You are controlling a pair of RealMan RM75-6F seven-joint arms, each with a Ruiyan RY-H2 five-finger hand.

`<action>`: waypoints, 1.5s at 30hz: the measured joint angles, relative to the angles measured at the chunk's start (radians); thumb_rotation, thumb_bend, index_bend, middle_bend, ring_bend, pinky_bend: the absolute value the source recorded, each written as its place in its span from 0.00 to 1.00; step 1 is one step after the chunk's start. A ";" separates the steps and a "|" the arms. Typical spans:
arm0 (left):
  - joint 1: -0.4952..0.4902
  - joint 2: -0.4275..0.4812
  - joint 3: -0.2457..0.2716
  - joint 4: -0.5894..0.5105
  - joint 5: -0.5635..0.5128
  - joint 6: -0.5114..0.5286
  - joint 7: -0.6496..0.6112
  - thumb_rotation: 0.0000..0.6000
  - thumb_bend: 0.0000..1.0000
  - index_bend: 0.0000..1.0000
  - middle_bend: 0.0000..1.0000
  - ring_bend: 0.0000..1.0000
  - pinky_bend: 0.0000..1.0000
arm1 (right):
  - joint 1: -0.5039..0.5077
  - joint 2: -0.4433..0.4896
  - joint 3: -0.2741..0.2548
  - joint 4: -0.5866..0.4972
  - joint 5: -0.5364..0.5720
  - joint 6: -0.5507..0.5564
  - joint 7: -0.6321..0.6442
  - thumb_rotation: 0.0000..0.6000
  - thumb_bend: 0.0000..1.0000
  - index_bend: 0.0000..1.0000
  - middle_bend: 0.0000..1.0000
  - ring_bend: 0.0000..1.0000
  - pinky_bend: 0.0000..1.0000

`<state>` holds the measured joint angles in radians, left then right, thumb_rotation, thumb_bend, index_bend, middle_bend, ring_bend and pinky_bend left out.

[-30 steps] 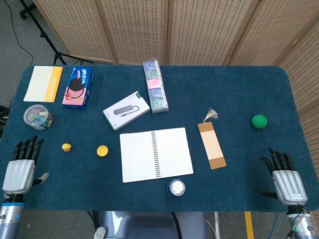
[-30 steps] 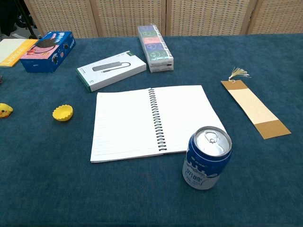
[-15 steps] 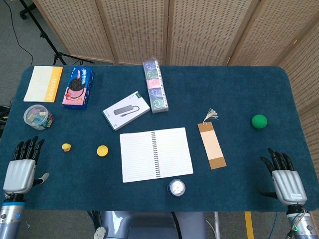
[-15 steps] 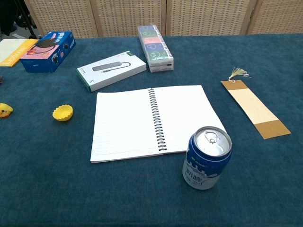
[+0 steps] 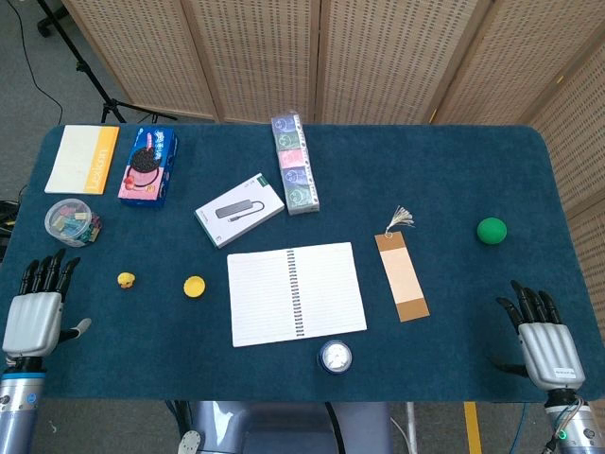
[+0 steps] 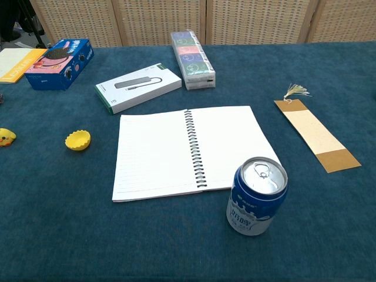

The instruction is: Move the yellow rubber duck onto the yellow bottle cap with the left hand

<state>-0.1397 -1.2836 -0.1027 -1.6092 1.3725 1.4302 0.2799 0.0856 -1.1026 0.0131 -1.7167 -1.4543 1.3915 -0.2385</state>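
A small yellow rubber duck (image 5: 126,280) sits on the blue table cloth at the left; the chest view shows the duck (image 6: 6,137) at its left edge. The yellow bottle cap (image 5: 194,286) lies a short way to the duck's right, also seen as the cap (image 6: 77,140) in the chest view. My left hand (image 5: 38,312) hovers at the table's front left corner, left of and nearer than the duck, fingers extended, holding nothing. At the front right corner my right hand (image 5: 541,339) hovers open, empty. Neither hand shows in the chest view.
An open spiral notebook (image 5: 295,292) lies right of the cap, with a blue can (image 5: 336,357) in front of it. A clear tub of clips (image 5: 73,221) stands behind the left hand. A cookie box (image 5: 148,165), grey box (image 5: 239,209), bookmark (image 5: 401,275) and green ball (image 5: 491,230) lie farther off.
My left hand has drifted slightly left and farther up the table edge. The duck, the cap and the right hand have not moved.
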 measured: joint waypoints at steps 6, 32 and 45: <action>-0.053 0.027 -0.050 -0.026 -0.105 -0.096 0.025 1.00 0.13 0.34 0.00 0.00 0.00 | -0.001 -0.001 -0.001 0.000 -0.003 0.001 -0.001 1.00 0.00 0.16 0.00 0.00 0.04; -0.289 -0.058 -0.122 0.101 -0.524 -0.401 0.139 1.00 0.18 0.38 0.00 0.00 0.00 | 0.003 -0.002 0.000 0.003 -0.001 -0.006 0.003 1.00 0.00 0.16 0.00 0.00 0.04; -0.327 -0.087 -0.096 0.102 -0.563 -0.389 0.175 1.00 0.18 0.43 0.00 0.00 0.00 | 0.000 0.003 0.002 0.004 -0.005 0.002 0.019 1.00 0.00 0.16 0.00 0.00 0.04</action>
<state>-0.4667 -1.3708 -0.1985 -1.5076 0.8090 1.0415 0.4552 0.0858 -1.0998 0.0150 -1.7129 -1.4590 1.3932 -0.2199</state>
